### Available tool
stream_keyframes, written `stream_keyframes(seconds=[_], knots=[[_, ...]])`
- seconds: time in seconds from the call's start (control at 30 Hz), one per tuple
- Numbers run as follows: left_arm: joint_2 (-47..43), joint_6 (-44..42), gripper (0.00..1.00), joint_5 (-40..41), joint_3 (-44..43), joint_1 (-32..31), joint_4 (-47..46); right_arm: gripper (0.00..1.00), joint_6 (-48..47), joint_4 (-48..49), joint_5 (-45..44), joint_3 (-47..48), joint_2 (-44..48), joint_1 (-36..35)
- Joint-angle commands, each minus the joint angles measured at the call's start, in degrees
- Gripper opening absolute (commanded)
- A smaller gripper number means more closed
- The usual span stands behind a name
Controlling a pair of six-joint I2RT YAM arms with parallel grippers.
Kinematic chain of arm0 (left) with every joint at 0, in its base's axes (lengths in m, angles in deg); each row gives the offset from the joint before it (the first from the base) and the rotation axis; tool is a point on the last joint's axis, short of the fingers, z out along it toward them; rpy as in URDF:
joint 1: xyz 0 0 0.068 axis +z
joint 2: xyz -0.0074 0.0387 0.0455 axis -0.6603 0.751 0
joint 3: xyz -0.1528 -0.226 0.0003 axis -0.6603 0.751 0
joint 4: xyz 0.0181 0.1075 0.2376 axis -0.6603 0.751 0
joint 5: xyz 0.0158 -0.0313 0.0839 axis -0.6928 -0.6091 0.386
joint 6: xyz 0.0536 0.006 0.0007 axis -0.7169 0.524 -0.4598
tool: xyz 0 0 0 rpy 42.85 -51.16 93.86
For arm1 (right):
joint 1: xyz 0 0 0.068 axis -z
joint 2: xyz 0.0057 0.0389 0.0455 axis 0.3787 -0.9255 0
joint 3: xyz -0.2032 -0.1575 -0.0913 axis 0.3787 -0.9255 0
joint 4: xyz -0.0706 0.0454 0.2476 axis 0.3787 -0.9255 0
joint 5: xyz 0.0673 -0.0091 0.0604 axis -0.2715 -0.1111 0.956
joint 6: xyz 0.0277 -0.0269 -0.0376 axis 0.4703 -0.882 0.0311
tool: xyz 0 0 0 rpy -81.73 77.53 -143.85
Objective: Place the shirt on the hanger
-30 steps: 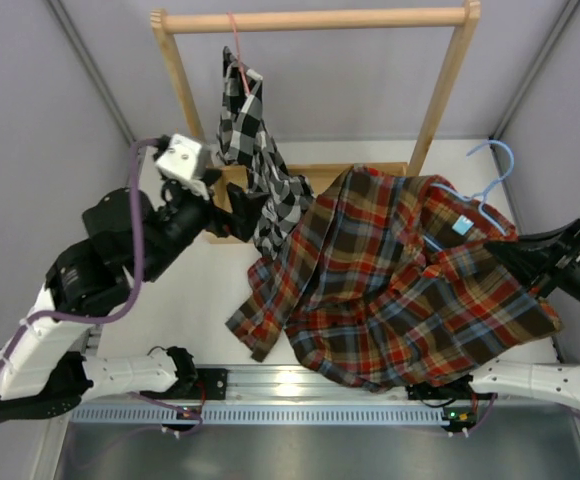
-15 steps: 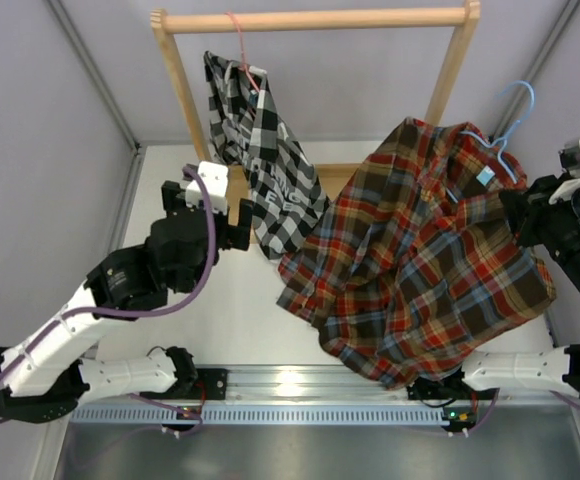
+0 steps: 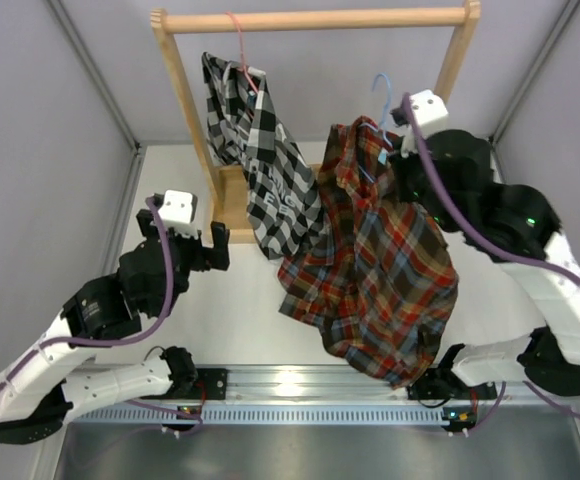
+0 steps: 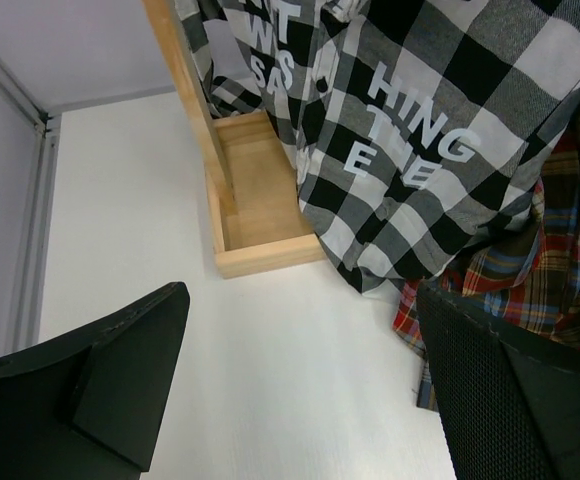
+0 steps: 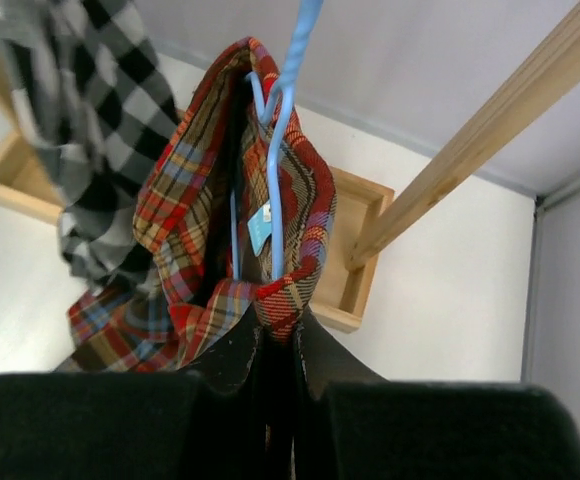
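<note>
We see the shirt (image 3: 390, 280) hanging from the right gripper (image 5: 275, 335), whose jaws are pinched on collar fabric + the hanger (image 5: 278, 180) wire. The hanger's long axis runs straight up from the jaws, w/ the rail (image 3: 310, 18) beyond; R arm is nearer. Left gripper (image 4: 302, 295) gapes, empty. Hook tip is cut off in the wrist view, and one of the hanger's shoulders is partly hidden in cloth.

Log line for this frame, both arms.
left gripper: jaws open, empty | right gripper: jaws shut on shirt | hanger: in collar, hook off rail
</note>
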Motion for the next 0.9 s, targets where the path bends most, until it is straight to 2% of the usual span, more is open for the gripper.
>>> stream_keyframes(seconds=[0.0, 0.1, 0.2, 0.3, 0.5, 0.6, 0.67, 0.7, 0.87], knots=[[-3.76, 0.67, 0.98, -0.71, 2.99, 0.27, -3.34, 0.0, 0.24, 19.85, -0.61, -2.99, -1.13, 5.98], [-6.05, -0.82, 0.98, -0.1, 8.61, 0.27, -5.61, 0.0, -3.6, 27.0, -9.5, -1.77, -1.04, 6.95], [-9.91, -1.97, 0.98, 2.27, 15.64, 0.27, -12.37, 0.0, -10.82, 28.08, -15.66, 9.28, -6.57, 9.06], [-12.3, -1.62, 0.98, 2.37, 17.59, 0.88, -15.03, 0.0, -16.54, 27.9, -19.37, 16.95, -11.76, 10.03], [-13.18, -1.97, 0.98, 5.18, 18.02, 1.06, -14.15, 0.0, -10.41, 27.46, -14.39, 12.22, -9.93, 9.94], [-14.23, -1.7, 0.98, 5.27, 18.81, 1.06, -13.71, 0.0, -9.61, 29.38, -14.81, 9.67, -9.48, 10.2], [-14.84, -1.62, 0.98, 5.27, 19.25, 1.15, -13.71, 0.0, -8.47, 29.48, -10.62, 7.92, -9.75, 11.43], [-15.46, -1.53, 0.98, 5.27, 19.34, 1.06, -13.71, 0.0, -6.9, 30.96, -6.24, 6.95, -9.75, 11.7], [-16.52, -1.62, 0.98, 5.01, 20.92, 1.06, -13.53, 0.0, -4.69, 39.23, -6.02, 2.45, -11.15, 12.4]])
